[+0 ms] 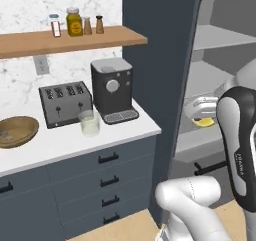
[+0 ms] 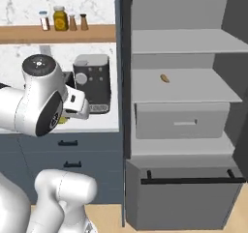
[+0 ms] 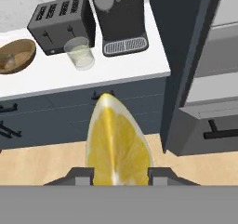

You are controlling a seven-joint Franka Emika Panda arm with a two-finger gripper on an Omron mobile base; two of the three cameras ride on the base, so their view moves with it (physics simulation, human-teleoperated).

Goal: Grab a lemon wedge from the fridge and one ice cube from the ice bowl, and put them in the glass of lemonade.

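My gripper (image 3: 120, 174) is shut on the lemon wedge (image 3: 117, 141), a bright yellow slice standing between the two dark fingertips (image 3: 82, 174). In the left base view the gripper (image 1: 202, 116) hangs in front of the open fridge (image 1: 155, 60), with the wedge (image 1: 205, 122) showing yellow under the hand. The glass of lemonade (image 1: 90, 123) stands on the white counter in front of the toaster, also seen as the glass (image 3: 80, 53) in the hand view. The brown ice bowl (image 1: 17, 131) sits at the counter's left end, well left of the gripper.
A dark toaster (image 1: 65, 102) and a coffee machine (image 1: 112, 90) stand behind the glass. A wooden shelf (image 1: 70, 39) above carries jars and shakers. The open fridge (image 2: 184, 82) holds a small brownish item (image 2: 165, 78) on a shelf, above drawers. Counter drawers (image 1: 107, 180) lie below.
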